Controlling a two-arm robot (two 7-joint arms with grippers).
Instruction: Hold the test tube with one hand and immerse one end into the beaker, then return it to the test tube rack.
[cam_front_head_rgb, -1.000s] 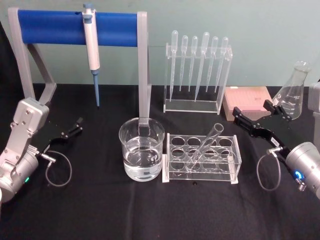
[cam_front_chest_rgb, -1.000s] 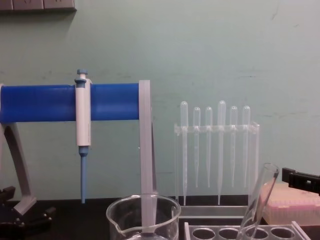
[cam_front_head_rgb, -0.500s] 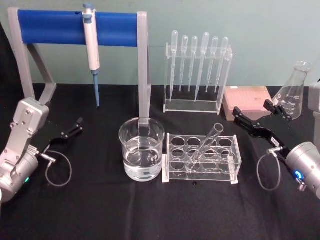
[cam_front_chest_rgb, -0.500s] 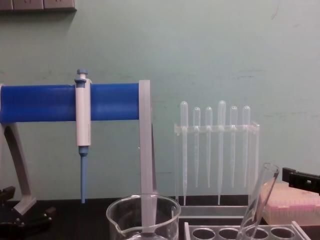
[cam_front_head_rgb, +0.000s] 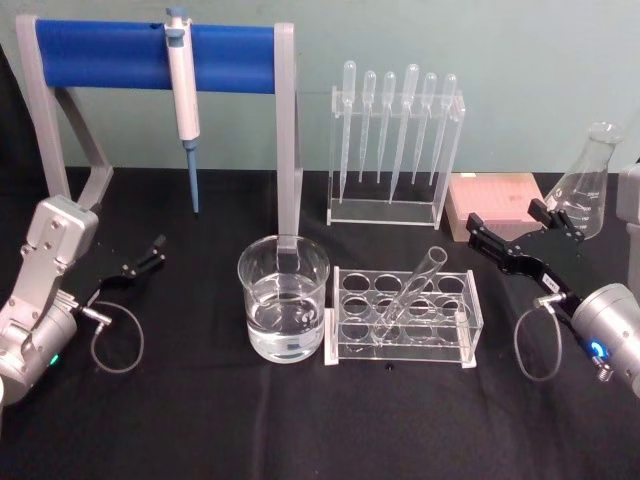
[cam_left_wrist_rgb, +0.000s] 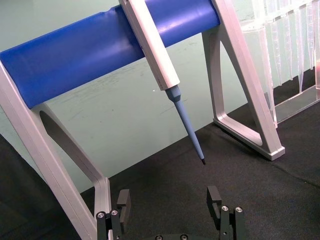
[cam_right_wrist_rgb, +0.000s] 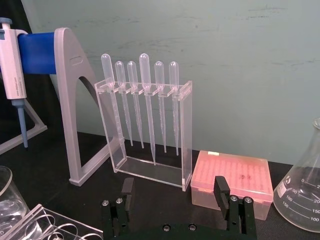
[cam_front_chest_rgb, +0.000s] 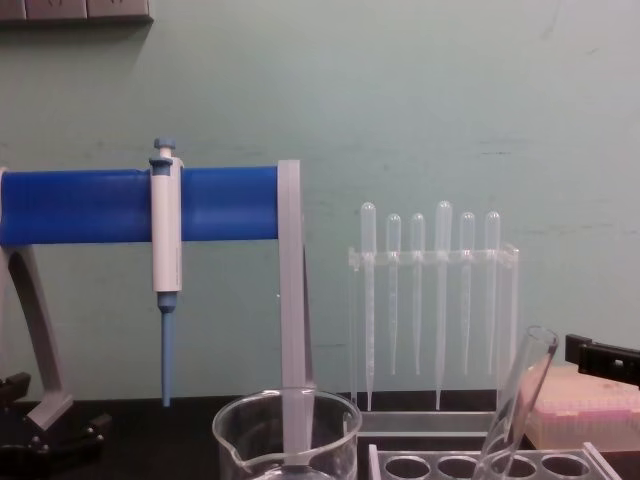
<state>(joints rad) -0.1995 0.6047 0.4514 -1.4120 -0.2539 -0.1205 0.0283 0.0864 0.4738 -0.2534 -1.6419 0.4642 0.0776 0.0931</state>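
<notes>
My right tool (cam_front_head_rgb: 512, 243) spread, empty, test tube (cam_front_head_rgb: 408, 294) leaning in the clear rack (cam_front_head_rgb: 403, 314) just to its left, beaker (cam_front_head_rgb: 283, 299) beyond that, my left tool (cam_front_head_rgb: 140, 264) spread, parked far left on the worktop (cam_front_head_rgb: 200, 420)

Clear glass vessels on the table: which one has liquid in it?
The beaker, left of the tube rack, shows a liquid level. The test tube leaning in the rack and the conical flask look empty.

Test tube (cam_front_head_rgb: 410, 295) tilted beside beaker (cam_front_head_rgb: 283, 298)
</notes>
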